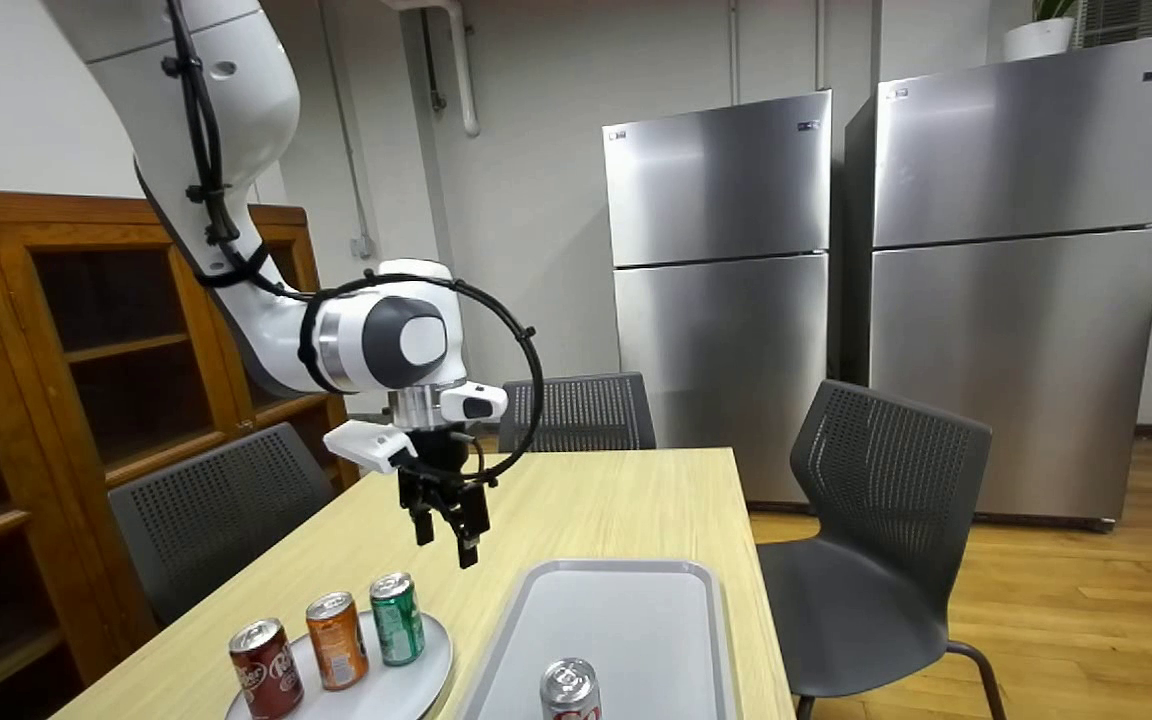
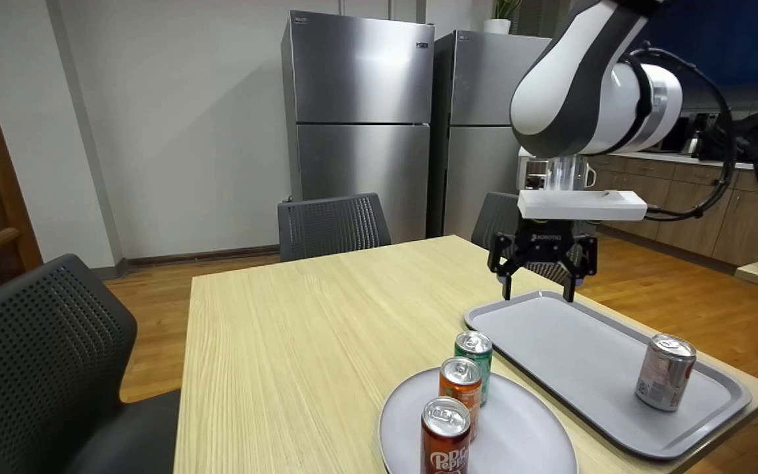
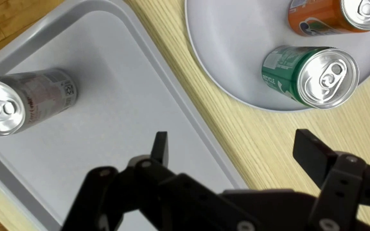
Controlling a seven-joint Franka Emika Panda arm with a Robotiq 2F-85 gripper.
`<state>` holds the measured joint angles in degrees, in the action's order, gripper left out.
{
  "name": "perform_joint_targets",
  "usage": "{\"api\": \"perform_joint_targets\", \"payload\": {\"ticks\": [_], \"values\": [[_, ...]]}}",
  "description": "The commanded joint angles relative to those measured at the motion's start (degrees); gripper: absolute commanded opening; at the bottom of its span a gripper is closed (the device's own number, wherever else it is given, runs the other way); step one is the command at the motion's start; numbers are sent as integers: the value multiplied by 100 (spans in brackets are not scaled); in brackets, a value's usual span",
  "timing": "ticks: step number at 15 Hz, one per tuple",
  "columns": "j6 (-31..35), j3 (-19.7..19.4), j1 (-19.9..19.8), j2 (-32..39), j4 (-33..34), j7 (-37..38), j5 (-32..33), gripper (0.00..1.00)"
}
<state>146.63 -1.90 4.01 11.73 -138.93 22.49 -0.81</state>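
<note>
Evidently, no grip was under way. Leftmost in an exterior view, a dark-red metal soda can (image 1: 266, 672) (Dr Pepper, by its lettering) stood on a round, pale-grey plate (image 1: 386, 692). An orange metal can (image 1: 338, 642) came next, then a green metal can (image 1: 397, 620) with a silver lid, close to the plate's rim. Right of that green can, and higher up, hung the black two-fingered hand (image 1: 446, 546), its fingers spread wide, with nothing between them. Farther right, a grey rectangular tray (image 1: 636, 620) lay on the pale wood-grained tabletop (image 1: 636, 500), bearing a silver metal can (image 1: 570, 690) with red lettering.

Of the four cans, the green one looked nearest to the hand: lower down, off to one side, and apart from it. The step seemed to be one of free positioning above the things, with no contact made; taking hold of the green can would call for a sideways shift until the fingers straddled it, then a straight descent clear of the orange can beside it.
</note>
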Motion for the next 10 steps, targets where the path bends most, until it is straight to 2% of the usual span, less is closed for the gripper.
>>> {"api": "perform_joint_targets", "payload": {"ticks": [1,10], "values": [[86,45,138,242,227,497,-94,100],[32,100,482,845,780,882,-272,100]]}}
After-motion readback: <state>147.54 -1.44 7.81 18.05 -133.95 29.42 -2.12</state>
